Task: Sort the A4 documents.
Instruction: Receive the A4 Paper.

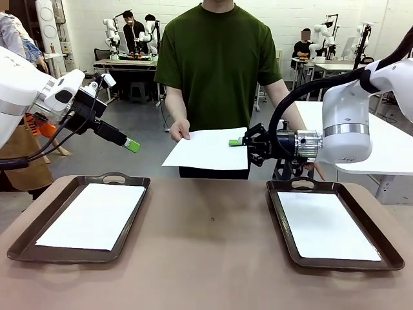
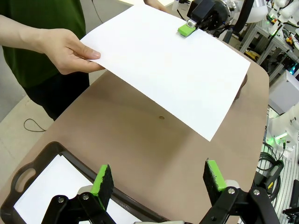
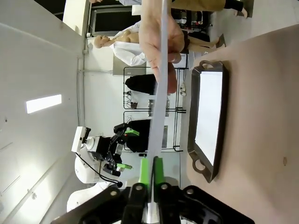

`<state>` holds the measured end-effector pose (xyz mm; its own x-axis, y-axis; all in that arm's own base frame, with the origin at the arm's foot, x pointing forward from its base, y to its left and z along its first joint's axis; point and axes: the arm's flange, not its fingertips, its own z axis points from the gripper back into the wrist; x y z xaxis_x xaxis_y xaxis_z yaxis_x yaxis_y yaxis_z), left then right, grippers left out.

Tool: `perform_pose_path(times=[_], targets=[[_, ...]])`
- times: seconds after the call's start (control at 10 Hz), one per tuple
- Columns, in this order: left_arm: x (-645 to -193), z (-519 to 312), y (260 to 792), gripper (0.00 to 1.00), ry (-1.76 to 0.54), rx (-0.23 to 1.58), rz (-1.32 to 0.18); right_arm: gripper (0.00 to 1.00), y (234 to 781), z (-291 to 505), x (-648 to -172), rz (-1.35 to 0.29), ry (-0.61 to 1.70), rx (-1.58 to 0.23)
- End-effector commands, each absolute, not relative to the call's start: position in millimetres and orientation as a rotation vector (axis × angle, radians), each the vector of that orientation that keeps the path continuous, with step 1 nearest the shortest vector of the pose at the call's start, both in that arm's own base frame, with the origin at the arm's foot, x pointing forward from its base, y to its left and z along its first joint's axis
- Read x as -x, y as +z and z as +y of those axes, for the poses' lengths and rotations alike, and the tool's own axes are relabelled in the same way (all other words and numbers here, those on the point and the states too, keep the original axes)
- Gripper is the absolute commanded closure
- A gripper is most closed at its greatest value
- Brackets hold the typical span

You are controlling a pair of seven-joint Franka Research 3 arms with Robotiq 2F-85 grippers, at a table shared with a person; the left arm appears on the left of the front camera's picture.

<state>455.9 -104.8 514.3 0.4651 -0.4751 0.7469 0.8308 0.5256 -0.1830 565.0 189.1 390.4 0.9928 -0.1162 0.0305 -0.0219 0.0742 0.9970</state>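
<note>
Above far counter edge: A4 sheet [image 1: 205, 150], blank, no print readable, held by person's hand [image 1: 180, 130]
Right gripper [image 1: 236, 143]: fingers pinched on sheet's edge
Left gripper [image 1: 132, 145]: fingers wide, holding nothing
Trays [image 1: 26, 234]: one sheet each

Grey floor [image 1: 129, 139]; white back wall [image 1: 87, 22]; white tables [image 1: 387, 139] at right; seated people behind.
</note>
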Motion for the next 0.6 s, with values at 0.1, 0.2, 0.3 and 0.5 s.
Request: perform_pose_path(times=[0.1,0.2,0.3,0.5], targets=[[-455.3,-104.2,514.6,0.00,-0.862,0.586,-0.696,1.00,388.2,192.9,-562.8,-0.097,-0.087,-1.534],[-455.3,-104.2,514.6,0.00,-0.862,0.586,-0.696,1.00,386.8,192.7,-561.8,-0.093,-0.086,-1.532],[-455.3,-104.2,514.6,0.00,-0.862,0.586,-0.696,1.00,386.8,192.8,-561.4,-0.093,-0.085,-1.530],[-455.3,-104.2,514.6,0.00,-0.862,0.586,-0.696,1.00,399.1,193.8,-559.5,-0.094,0.104,-1.494]])
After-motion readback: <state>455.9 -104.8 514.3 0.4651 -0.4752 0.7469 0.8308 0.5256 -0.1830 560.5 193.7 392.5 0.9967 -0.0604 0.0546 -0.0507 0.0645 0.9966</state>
